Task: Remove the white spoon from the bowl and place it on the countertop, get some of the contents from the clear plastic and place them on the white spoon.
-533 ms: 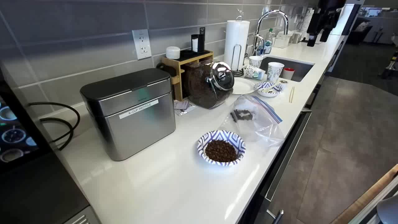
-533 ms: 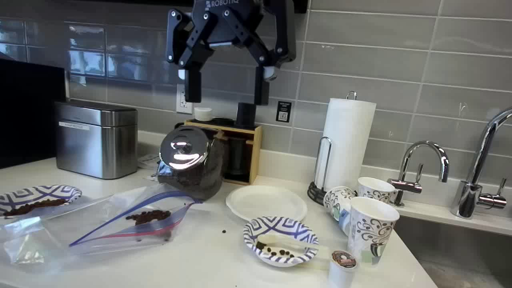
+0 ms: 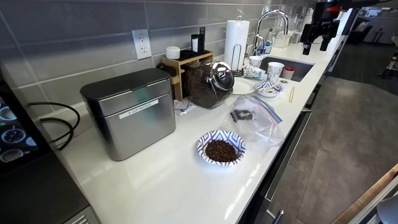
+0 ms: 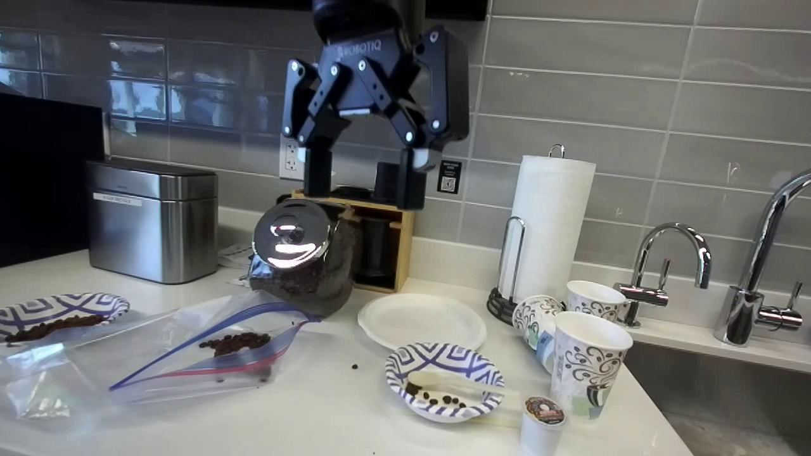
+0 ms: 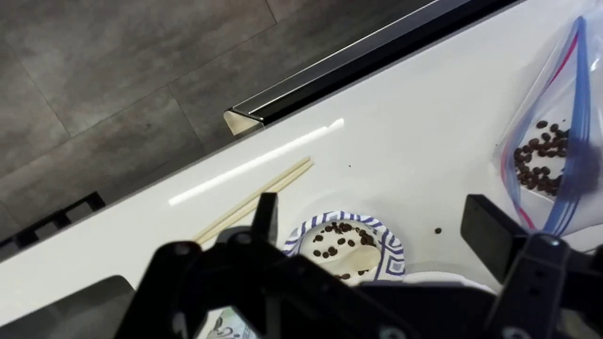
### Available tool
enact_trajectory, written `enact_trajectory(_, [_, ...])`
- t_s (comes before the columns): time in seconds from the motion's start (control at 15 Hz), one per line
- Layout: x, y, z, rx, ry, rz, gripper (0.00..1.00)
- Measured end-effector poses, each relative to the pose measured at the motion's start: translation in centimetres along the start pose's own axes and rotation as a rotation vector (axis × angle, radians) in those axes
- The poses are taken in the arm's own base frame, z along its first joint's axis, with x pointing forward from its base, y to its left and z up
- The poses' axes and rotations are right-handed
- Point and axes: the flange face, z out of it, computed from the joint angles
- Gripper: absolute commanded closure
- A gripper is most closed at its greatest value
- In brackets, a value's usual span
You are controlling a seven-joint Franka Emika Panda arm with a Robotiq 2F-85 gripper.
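The white spoon (image 4: 466, 384) lies in a blue-and-white patterned paper bowl (image 4: 405, 362) with some coffee beans. In the wrist view the spoon (image 5: 360, 259) rests in the bowl (image 5: 395, 254), its handle hidden behind the gripper. The clear plastic bag (image 4: 158, 358) lies open on the countertop with coffee beans inside. It also shows in an exterior view (image 3: 264, 127) and at the right of the wrist view (image 5: 583, 108). My gripper (image 4: 365, 190) is open and empty, high above the countertop. Its fingers (image 5: 374, 223) stand wide apart in the wrist view, with the bowl seen between them.
Wooden chopsticks (image 5: 254, 200) lie beside the bowl near the counter edge. A white plate (image 4: 421, 320), paper cups (image 4: 589, 364), a K-cup (image 4: 542, 430) and a paper towel roll (image 4: 548, 221) stand close by. A bean-filled bowl (image 3: 221, 135) and a glass jar (image 3: 202, 84) are farther off.
My gripper has moved lower, toward the countertop, and has tilted slightly. It stays open. The spoon, bowls and bag have not moved.
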Motion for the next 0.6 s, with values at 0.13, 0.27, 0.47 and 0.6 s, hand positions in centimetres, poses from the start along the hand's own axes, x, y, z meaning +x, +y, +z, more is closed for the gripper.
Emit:
enact_trajectory(0.13, [1.1,-0.2,2.2,-0.004,-0.021,0.106,0.0])
enact_trajectory(0.27, [2.2,-0.4,4.3,-0.009,-0.035,0.213,0.0])
enact_trajectory(0.47, [3.6,-0.3,7.1,-0.006,-0.053,0.369,0.0])
enact_trajectory(0.6, [4.7,0.0,8.6,-0.001,-0.045,0.472,0.0])
